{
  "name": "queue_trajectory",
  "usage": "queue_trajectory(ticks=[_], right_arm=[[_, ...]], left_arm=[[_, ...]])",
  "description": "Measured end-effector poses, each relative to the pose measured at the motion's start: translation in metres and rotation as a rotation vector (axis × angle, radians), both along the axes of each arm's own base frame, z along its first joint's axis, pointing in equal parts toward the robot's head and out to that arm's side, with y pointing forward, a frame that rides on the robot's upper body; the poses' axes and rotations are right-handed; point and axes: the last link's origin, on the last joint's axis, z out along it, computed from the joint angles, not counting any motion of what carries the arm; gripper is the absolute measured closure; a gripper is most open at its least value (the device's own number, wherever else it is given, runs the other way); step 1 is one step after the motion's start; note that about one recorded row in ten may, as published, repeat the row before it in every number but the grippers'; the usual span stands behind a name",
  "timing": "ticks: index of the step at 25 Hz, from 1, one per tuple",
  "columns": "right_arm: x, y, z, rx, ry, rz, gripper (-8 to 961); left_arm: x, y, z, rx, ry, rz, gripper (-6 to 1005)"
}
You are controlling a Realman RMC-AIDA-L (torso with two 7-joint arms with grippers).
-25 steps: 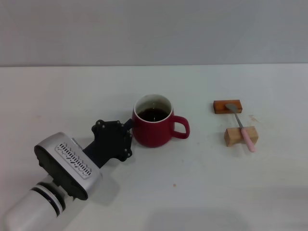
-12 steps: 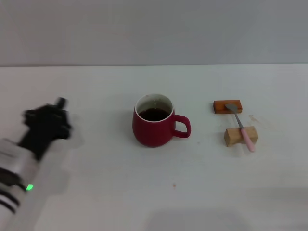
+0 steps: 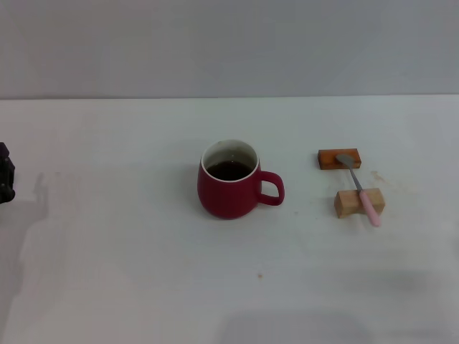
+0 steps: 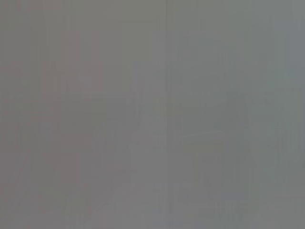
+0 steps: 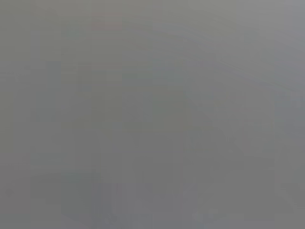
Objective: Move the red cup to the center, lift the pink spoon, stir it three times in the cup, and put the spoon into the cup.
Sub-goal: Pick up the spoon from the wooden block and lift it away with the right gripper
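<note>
The red cup (image 3: pixel 229 182) stands upright near the middle of the white table (image 3: pixel 129 287), handle to the right, with dark liquid inside. The pink spoon (image 3: pixel 363 193) lies to its right, its grey bowl resting on a small orange-brown block (image 3: pixel 338 158) and its pink handle across a pale wooden block (image 3: pixel 357 203). Only a dark tip of my left gripper (image 3: pixel 5 174) shows at the far left edge, well away from the cup. My right gripper is out of view. Both wrist views show plain grey.
The two blocks lie on the right side of the table. A grey wall runs behind the table's far edge.
My left arm has pulled away from the cup's left side and swung out to the left edge of view. The cup has stayed in place.
</note>
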Motion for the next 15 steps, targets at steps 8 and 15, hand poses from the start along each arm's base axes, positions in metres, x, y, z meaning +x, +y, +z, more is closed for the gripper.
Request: queue_trajectory(ticks=[8, 15], right_arm=[[0.001, 0.019, -0.02, -0.116, -0.021, -0.058, 212], [0.003, 0.035, -0.045, -0.26, 0.006, -0.133, 212]], left_arm=[[-0.001, 0.002, 0.001, 0.011, -0.011, 0.008, 573], [-0.004, 0.003, 0.005, 0.033, -0.019, 0.032, 398]])
